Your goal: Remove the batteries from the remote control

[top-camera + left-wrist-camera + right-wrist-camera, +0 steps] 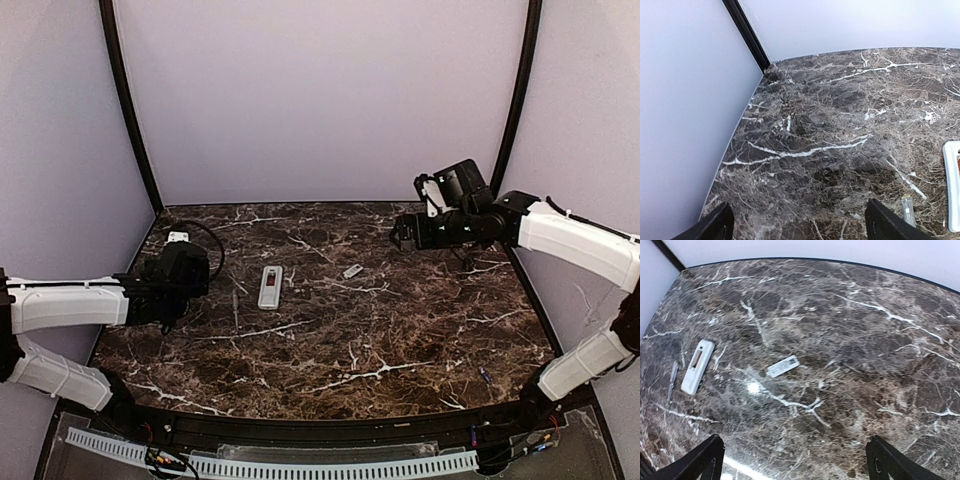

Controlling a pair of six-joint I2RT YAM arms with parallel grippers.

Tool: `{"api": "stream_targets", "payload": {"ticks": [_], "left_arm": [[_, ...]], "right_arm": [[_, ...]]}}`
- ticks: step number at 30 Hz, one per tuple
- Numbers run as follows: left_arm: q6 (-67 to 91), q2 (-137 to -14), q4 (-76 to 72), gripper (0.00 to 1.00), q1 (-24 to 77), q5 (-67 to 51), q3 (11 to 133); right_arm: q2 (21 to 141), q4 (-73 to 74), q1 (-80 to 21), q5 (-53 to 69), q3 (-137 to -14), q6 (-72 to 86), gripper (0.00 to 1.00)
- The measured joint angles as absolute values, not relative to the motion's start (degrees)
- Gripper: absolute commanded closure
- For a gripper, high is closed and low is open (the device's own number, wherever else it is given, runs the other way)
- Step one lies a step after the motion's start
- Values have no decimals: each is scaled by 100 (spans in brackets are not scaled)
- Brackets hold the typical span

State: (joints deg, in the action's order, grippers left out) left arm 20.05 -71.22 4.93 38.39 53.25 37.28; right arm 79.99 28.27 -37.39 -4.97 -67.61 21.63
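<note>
The white remote control lies back-up on the marble table, left of centre. Something reddish shows in its open recess, likely a battery. A slim cylinder, seemingly a small screwdriver, rests just left of the remote and appears in both wrist views. My left gripper hovers open left of the remote, nothing between its fingers. My right gripper hangs open at the back right, empty.
A small flat pale cover piece lies right of the remote. A black cable loop with a white block sits on my left arm's wrist. A tiny item lies near the right front. Black frame posts flank the walls.
</note>
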Motion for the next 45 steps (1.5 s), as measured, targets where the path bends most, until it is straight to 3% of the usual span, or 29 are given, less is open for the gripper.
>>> {"api": "stream_targets", "payload": {"ticks": [3,9,19,23,30,45], "left_arm": [[1297,-6958,-456,15,3730,5450,3232],[397,-6731,-1916,13,3175,4880,2502],[-301,-6593,-3131,13,2137,3581,2064],[-388,-6641,-3568,19,1603,3094,1973],[-445,-7658,-4497,17,770,2115,1918],[-591,-9052,-6545,10,357,1304,1402]], "right_arm": [[7992,2823,-3369,-757,-6700,2165,1],[7819,2685,-2812,-1044,-6320,1898,1],[7172,1806,-2456,-1704,-5415,1221,1],[7085,1496,-2296,-1852,-5162,1111,1],[6882,969,-2071,-1959,-4646,1052,1],[6630,-980,-1452,-1404,-3288,198,1]]}}
